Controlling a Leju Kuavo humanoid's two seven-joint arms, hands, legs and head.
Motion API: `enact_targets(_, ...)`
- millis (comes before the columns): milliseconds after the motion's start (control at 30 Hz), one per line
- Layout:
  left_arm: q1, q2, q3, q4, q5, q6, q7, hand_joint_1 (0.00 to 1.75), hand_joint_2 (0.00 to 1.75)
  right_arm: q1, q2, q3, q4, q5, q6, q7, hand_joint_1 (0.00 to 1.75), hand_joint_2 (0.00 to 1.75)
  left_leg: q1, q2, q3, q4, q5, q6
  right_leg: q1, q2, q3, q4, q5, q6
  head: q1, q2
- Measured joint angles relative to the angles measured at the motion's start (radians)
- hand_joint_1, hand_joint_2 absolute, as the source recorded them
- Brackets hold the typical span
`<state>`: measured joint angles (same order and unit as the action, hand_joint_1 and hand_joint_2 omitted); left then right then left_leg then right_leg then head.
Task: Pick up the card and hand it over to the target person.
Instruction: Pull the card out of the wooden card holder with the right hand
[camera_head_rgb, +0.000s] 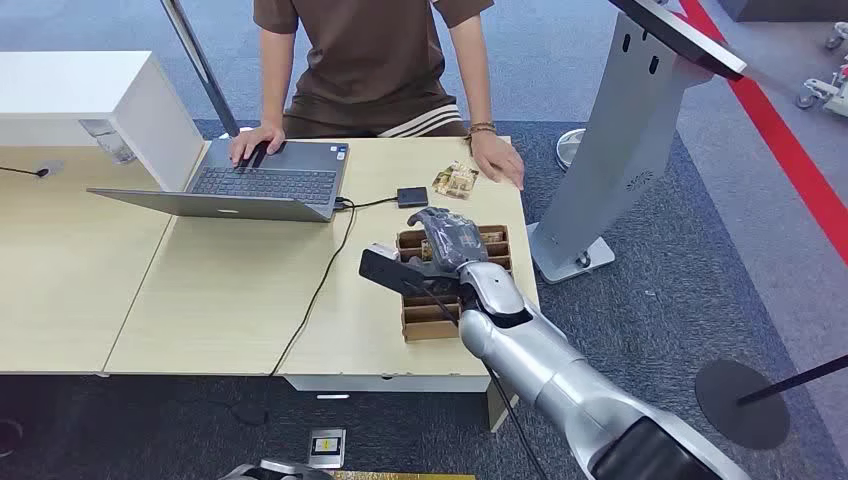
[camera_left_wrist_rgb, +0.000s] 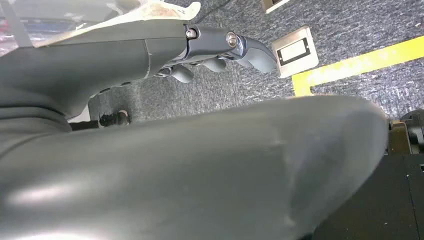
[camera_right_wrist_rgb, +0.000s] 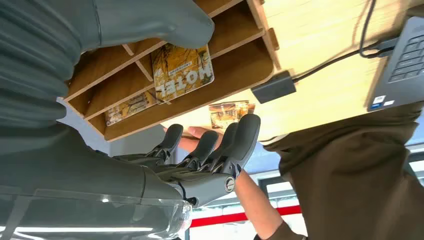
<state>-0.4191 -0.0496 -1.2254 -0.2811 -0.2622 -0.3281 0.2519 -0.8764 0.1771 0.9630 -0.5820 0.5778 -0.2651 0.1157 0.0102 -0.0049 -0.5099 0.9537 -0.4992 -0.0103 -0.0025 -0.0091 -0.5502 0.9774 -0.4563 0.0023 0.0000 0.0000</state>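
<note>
- Wooden card rack (camera_head_rgb: 425, 322) with slotted compartments stands on the surface (camera_head_rgb: 230, 290) near its front right corner; my right hand (camera_head_rgb: 452, 240) hovers over it, apart from the cards.
- Card (camera_right_wrist_rgb: 182, 72), printed "HOTEL", leans in a middle slot of the rack in the right wrist view; a second card (camera_right_wrist_rgb: 126, 107) sits in the next slot, and a few loose cards (camera_head_rgb: 456, 179) lie on the surface beside the person's hand (camera_head_rgb: 498, 158).
- Right hand state: fingers (camera_right_wrist_rgb: 239, 140) extended and apart, thumb (camera_right_wrist_rgb: 150, 20) on the other side of the rack, nothing held.
- Left hand (camera_left_wrist_rgb: 220, 55): hangs low over the carpet, fingers loosely curled with nothing in them; I read it as idle.
- Risk 1, as I judge it: the card is thin and stands between dividers, so the fingers could close on a divider or on two cards at once.
- Risk 2: a push from the thumb could slide or tip the light rack toward the surface's edge.
- Risk 3: the black adapter (camera_head_rgb: 412, 196) and its cable (camera_head_rgb: 325, 280) lie close by; a sweeping arm could snag them and drag the laptop (camera_head_rgb: 255, 185).
- Risk 4: the person (camera_head_rgb: 370, 60) is standing opposite, so a loose pinch could drop the card during the reach.
</note>
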Motion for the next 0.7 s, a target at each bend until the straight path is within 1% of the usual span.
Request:
enact_targets(267,0.013,0.011,0.012,-0.002,0.006,0.016,-0.002,0.00,0.00,-0.013,0.010,0.002,0.006,0.009,-0.002,0.000,0.76,1.75,0.000,0.002,0.000,0.000,0.000,0.000,0.000,0.002,-0.001,0.000,0.001,0.000,0.000,0.000)
enact_targets(400,0.013,0.011,0.014,-0.002,0.006,0.015,-0.002,0.00,0.00,-0.010,0.010,0.003,0.007,0.011,-0.004,-0.001,0.86,1.75,0.000,0.001,0.000,0.000,0.000,0.000,0.000,0.001,-0.001,0.001,0.000,0.000,0.000,0.000)
enact_targets(700,0.016,0.014,0.021,-0.003,0.010,0.017,0.002,0.00,0.00,-0.003,0.020,0.012,0.015,0.020,-0.003,-0.009,0.89,1.75,0.000,0.002,0.000,0.000,0.000,0.000,0.000,0.002,0.000,0.000,0.000,0.000,0.000,0.000)
